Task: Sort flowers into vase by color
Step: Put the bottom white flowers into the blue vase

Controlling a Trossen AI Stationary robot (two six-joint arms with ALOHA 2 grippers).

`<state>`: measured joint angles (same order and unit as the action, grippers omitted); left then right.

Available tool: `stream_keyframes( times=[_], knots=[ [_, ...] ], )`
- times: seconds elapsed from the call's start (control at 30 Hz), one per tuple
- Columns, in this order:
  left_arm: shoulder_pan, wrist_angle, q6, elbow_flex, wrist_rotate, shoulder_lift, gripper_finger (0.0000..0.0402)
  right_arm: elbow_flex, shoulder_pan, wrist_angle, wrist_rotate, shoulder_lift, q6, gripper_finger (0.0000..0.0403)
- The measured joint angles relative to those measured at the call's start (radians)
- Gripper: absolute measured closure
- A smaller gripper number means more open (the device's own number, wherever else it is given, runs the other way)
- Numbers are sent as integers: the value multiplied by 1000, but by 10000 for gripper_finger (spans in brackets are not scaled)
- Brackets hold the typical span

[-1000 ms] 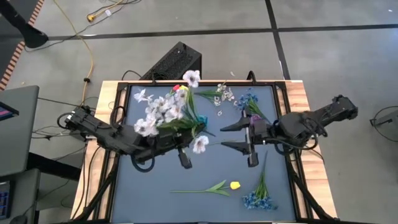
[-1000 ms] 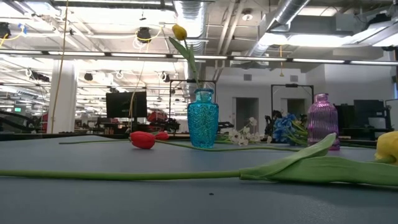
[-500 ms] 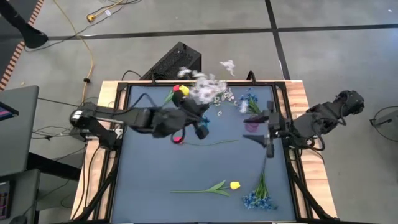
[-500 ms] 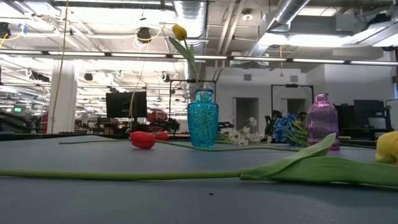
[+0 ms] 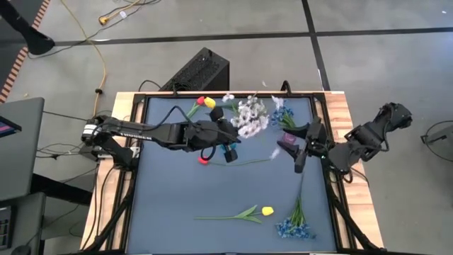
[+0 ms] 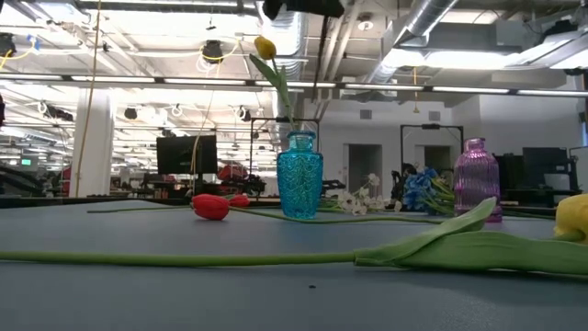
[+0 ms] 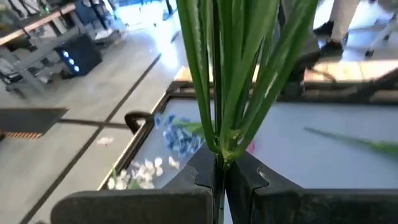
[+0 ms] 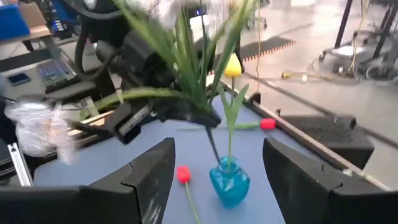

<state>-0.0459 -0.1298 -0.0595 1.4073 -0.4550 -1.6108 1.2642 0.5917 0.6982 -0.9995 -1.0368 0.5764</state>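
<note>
Left gripper [image 5: 228, 145]: pressed together on the green stems of the white spray [image 5: 249, 117], upper middle of the high view; the wrist view shows the stems [image 7: 225, 93] pinched low down, so the blossoms ride above and the cut ends point down, ready to be fed into a neck.
Why so high: the bunch hangs over the far part of the table [image 5: 170, 205], close to the blue vase [image 6: 299, 175], seemingly to clear the yellow tulip [image 6: 265, 46] already standing in it.
Right gripper [image 5: 303, 145]: fingers spread, holding nothing, at centre right of the high view beside the purple vase [image 6: 475, 175]; it looks to be waiting clear of the carrying arm.
Blue vase contents: one yellow tulip, so white blossoms would not match by colour; a judgement only.
Waiting flowers: red tulip [image 5: 203, 160] in the high view's middle; yellow tulip on table [image 5: 266, 210] lower centre; blue spray [image 5: 296, 227] lower right; more blue blossoms [image 5: 284, 117] by the purple vase.
Risk: leaves splay wide, so stems may snag a rim.
</note>
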Motion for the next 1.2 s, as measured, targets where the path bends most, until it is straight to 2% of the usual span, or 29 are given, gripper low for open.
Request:
stream_keyframes(
  times=[0.13, 0.4, 0.57, 0.83, 1.0, 1.2],
  knots=[
    [26, -3, 37, -29, 9, 0, 401, -34, -6, -10, -2, -10, 41, 133],
    [67, 151, 72, -150, 1, 0, 401, -61, -11, -6, -1, -17, 44, 133],
    [66, 156, 40, -168, -46, 0, 401, -61, -12, -4, 0, -16, 29, 133],
    [71, 163, 80, -180, -50, -12, 401, -61, -47, 1, 2, -17, 20, 133],
    [65, 347, 118, -339, -54, -12, 401, -61, -53, 2, 7, -17, 19, 133],
    [60, 454, 96, -476, -84, -12, 401, -61, -53, 2, 10, -17, 19, 133]
  ],
)
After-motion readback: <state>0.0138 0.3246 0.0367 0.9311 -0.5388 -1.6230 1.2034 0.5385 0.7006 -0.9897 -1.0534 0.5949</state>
